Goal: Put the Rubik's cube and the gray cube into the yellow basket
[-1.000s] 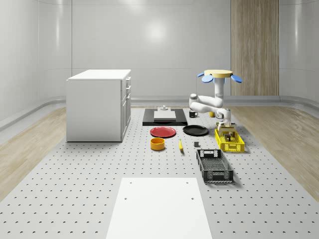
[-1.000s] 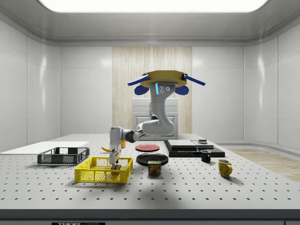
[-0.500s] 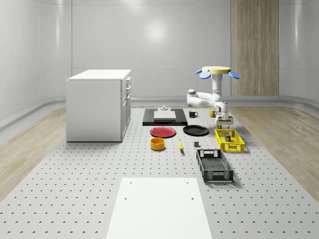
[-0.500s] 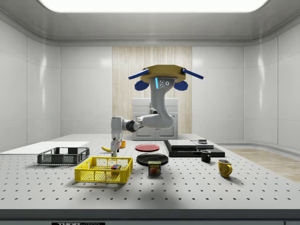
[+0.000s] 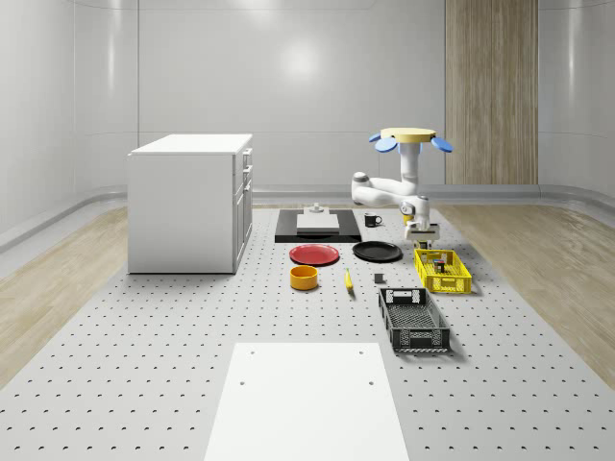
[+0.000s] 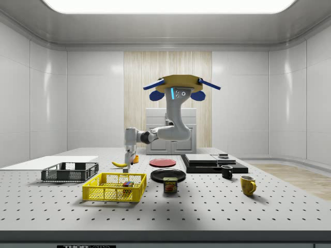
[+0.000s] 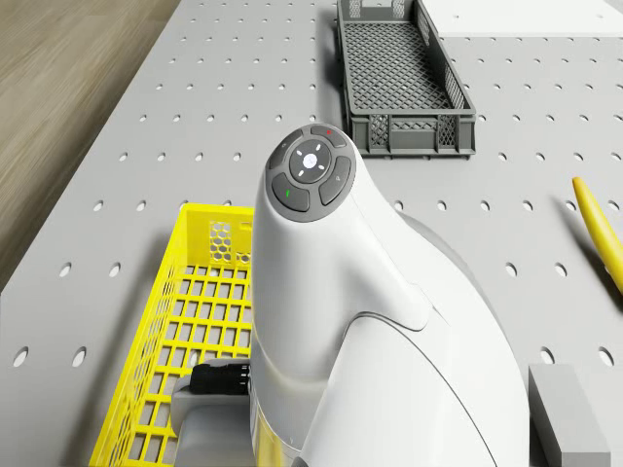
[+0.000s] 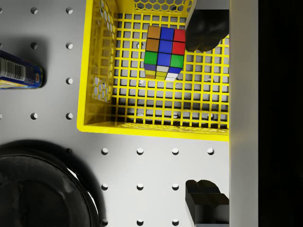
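Observation:
The Rubik's cube point(image 8: 164, 52) lies inside the yellow basket point(image 8: 142, 128), near one end; it is also seen through the basket wall as the Rubik's cube point(image 6: 127, 183). My gripper point(image 8: 204, 116) hangs open and empty above that end of the yellow basket point(image 5: 442, 270), with one black fingertip point(image 8: 204, 29) beside the cube and the other fingertip point(image 8: 203, 201) over the table. The drone point(image 5: 407, 137) hovers behind the basket, arm point(image 7: 341, 292) reaching down. The gray cube point(image 7: 569, 413) rests on the table beside the basket, between it and the banana point(image 7: 599, 233).
A black basket point(image 5: 413, 320) lies in front of the yellow one. A can point(image 6: 170, 185) and a black plate point(image 8: 42, 189) sit close to the basket. A red plate point(image 5: 315, 254), orange bowl point(image 5: 304, 277), mugs point(image 6: 247, 185) and white cabinet point(image 5: 190, 202) stand further off.
The gripper has risen out of the yellow basket, leaving the Rubik's cube inside. Drone and arm have shifted toward the whole-scene view's left.

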{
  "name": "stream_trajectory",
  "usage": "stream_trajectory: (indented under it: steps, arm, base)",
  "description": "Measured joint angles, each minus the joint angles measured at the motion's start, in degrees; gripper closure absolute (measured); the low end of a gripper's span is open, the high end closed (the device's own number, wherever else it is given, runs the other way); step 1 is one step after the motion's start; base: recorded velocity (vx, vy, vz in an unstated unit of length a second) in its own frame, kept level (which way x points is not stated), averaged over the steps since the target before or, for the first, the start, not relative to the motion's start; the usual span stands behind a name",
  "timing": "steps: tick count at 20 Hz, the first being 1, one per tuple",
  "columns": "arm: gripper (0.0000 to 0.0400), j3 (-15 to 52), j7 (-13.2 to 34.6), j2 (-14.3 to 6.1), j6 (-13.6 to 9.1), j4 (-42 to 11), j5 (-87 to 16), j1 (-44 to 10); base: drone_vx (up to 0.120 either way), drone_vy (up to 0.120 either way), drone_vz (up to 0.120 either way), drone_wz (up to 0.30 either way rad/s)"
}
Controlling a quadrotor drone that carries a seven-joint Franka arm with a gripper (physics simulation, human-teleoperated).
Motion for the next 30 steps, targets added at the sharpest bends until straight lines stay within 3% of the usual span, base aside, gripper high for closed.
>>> stream_trajectory:
  steps: [16, 30]
  arm:
    - [0.0000, 0.1, 0.0, 0.0, 0.0, 0.0, 0.1, 0.0]
    - [0.0000, 0.1, 0.0, 0.0, 0.0, 0.0, 0.1, 0.0]
  base:
    - [0.010, -0.105, 0.000, 0.000]
    - [0.120, -0.120, 0.000, 0.000]
